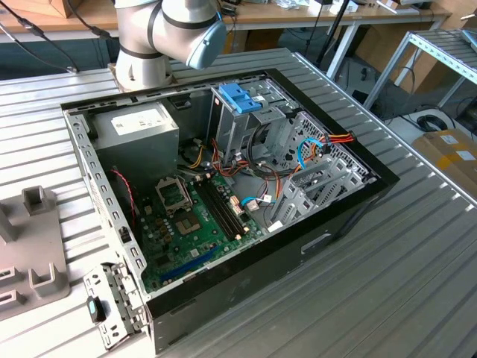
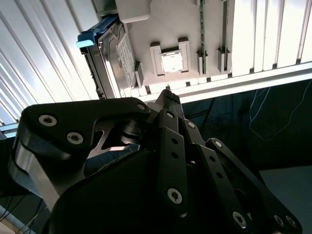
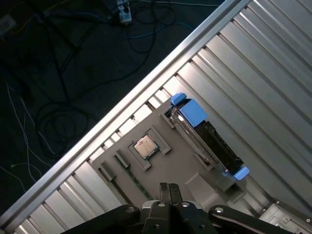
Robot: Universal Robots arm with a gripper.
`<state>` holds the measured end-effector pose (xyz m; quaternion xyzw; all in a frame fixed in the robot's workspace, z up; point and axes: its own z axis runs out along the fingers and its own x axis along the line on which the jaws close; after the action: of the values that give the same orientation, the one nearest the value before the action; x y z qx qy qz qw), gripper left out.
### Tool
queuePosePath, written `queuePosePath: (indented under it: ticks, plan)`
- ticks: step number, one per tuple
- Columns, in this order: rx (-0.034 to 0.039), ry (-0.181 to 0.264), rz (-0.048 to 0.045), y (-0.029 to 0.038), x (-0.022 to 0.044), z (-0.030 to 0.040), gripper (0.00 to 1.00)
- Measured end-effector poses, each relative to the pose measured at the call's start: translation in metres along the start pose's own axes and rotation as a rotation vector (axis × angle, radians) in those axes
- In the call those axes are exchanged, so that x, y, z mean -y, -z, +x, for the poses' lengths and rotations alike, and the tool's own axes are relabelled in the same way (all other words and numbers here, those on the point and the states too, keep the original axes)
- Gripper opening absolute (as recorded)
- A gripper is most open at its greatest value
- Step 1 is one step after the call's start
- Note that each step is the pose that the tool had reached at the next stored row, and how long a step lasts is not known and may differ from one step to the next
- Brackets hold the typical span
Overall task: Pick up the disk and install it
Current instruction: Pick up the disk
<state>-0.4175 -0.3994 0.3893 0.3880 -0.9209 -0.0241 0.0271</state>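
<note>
While the disk (image 3: 214,141) stands on edge in a slot of a grey holder (image 3: 165,168) close to the table's (image 3: 273,58) edge, the gripper (image 3: 169,187) hangs over that holder with its fingers pressed together and nothing between them. Both wrist views put the closed tips nearer the holder's middle, where a small square processor chip (image 3: 145,146) sits in its own recess. The tips are clear of the disk, whose blue frame caps both ends.

The second wrist view shows the disk's (image 2: 109,58) printed label facing the holder's (image 2: 195,29) flat top, with the gripper (image 2: 168,92) just off the holder's near side. Whether the tips touch the holder cannot be told.

Across the table (image 1: 417,283), the exterior view shows an open computer case (image 1: 298,246) lying on its side. Its green motherboard (image 1: 194,216), grey power supply box (image 1: 141,127) and a silver drive cage with a blue latch (image 1: 240,97) are all exposed, below the arm's (image 1: 164,30) base joints at the table's far edge.

As things lie, the job appears barely begun. The disk is not yet gripped or lifted from its slot, so both the pick-up and the fitting into the case look to be outstanding.
</note>
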Motion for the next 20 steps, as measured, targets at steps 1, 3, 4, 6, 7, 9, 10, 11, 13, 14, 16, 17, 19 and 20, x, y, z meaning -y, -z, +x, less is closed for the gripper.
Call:
queuePosePath:
  ticks: [1, 3, 4, 6, 7, 9, 10, 11, 13, 14, 16, 17, 19, 20]
  plan:
    - [-0.0001, 0.001, 0.0001, 0.0000, 0.0000, 0.0000, 0.11]
    - [-0.0004, 0.006, 0.0002, 0.0000, 0.0000, 0.0000, 0.11]
    - [-0.0005, 0.007, 0.0002, 0.0000, 0.0000, 0.0000, 0.11]
    - [-0.0007, 0.010, 0.0003, 0.0000, 0.0000, 0.0000, 0.11]
    - [-0.0008, 0.012, 0.0003, 0.0000, 0.0000, 0.0000, 0.11]
    - [-0.0010, 0.015, 0.0005, 0.0000, 0.0000, 0.0000, 0.11]
    - [-0.0011, 0.016, 0.0005, 0.0000, 0.0000, 0.0000, 0.11]
    - [-0.0012, 0.018, 0.0006, 0.0000, 0.0000, 0.0000, 0.11]
    - [-0.0015, 0.021, 0.0007, 0.0000, 0.0000, 0.0000, 0.11]
    - [-0.0016, 0.022, 0.0007, 0.0000, 0.0000, 0.0000, 0.11]
    - [-0.0017, 0.026, 0.0008, 0.0000, 0.0000, 0.0000, 0.11]
    - [-0.0020, 0.029, 0.0009, 0.0000, 0.0000, 0.0000, 0.11]
    - [-0.0022, 0.033, 0.0011, 0.0000, 0.0000, 0.0000, 0.11]
    - [-0.0023, 0.034, 0.0011, 0.0000, 0.0000, 0.0000, 0.11]
